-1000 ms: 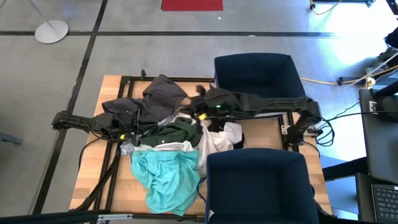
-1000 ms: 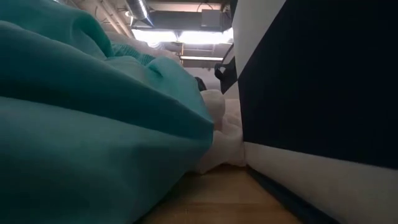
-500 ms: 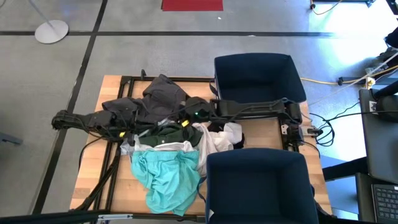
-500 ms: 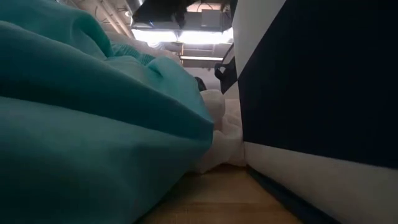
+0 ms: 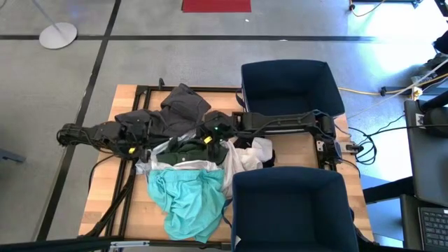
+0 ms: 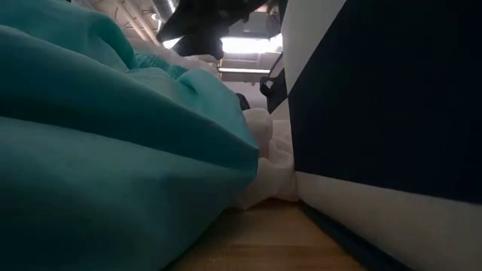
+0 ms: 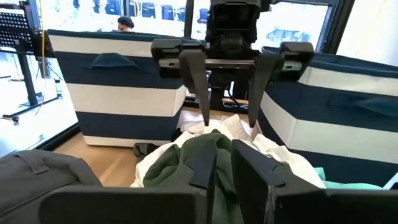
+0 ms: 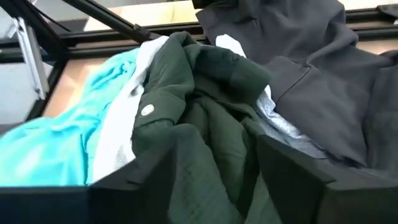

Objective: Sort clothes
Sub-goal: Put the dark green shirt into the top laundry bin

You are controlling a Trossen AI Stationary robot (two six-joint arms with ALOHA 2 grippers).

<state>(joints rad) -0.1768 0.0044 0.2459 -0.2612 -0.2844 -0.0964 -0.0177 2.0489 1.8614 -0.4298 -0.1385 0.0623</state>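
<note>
Two navy fabric bins stand on the wooden table (image 5: 98, 203): the far bin (image 5: 290, 84) and the near bin (image 5: 290, 210). Both are boxy and soft-walled, with a broad white band around the sides. From above their insides look dark, and whether anything lies in them cannot be told.

The clothes lie in one loose, rumpled heap on the table's middle, left of the bins. Five pieces can be counted: a dark grey garment (image 5: 183, 105) farthest back, a dark green one (image 5: 192, 148) with a small white button in the centre, a white one (image 5: 241, 155) beside the bins, a pale grey-blue one (image 5: 178, 166) under the green, and a turquoise one (image 5: 187, 199) nearest the front edge.

The right pincer (image 5: 208, 129) hangs over the green garment with its fingers spread wide, holding nothing. The left pincer (image 5: 143, 140) sits at the heap's left side, pointed at the green cloth, fingers a narrow gap apart and empty.
</note>
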